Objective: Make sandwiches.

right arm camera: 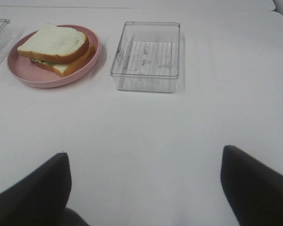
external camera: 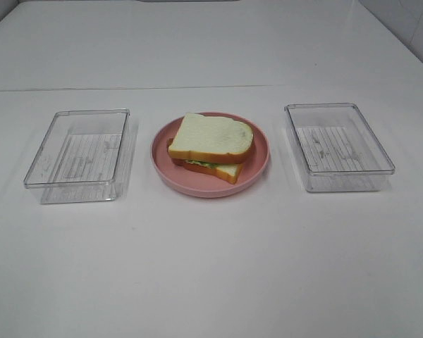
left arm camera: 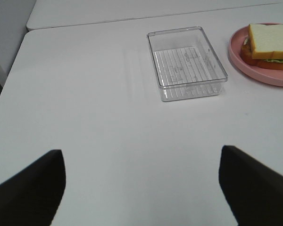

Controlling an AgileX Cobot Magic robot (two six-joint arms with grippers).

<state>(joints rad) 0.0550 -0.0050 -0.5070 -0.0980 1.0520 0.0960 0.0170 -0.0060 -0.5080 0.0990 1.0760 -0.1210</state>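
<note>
One finished-looking sandwich (external camera: 211,146) sits on a round pink plate (external camera: 257,169) at the middle of a white table (external camera: 211,267). Two slices of cream bread with orange-brown crust are stacked, the top one twisted a little off the lower, so a lower corner pokes out toward the camera side. A sliver of green lettuce shows between them; no other filling can be made out. The stack's longer side runs roughly left to right across the table, its rounded crust end toward the right.

A clear plastic tray (external camera: 77,156) lies left of the plate and another clear tray (external camera: 338,146) lies right of it. Both look empty, and both are near the plate without touching it.

The left gripper (left arm camera: 141,188) and right gripper (right arm camera: 144,188) each hang well back from the plate, jaws spread wide, gripping nothing. From either one the sandwich lies ahead and inward. Neither arm looks clearly nearer.
</note>
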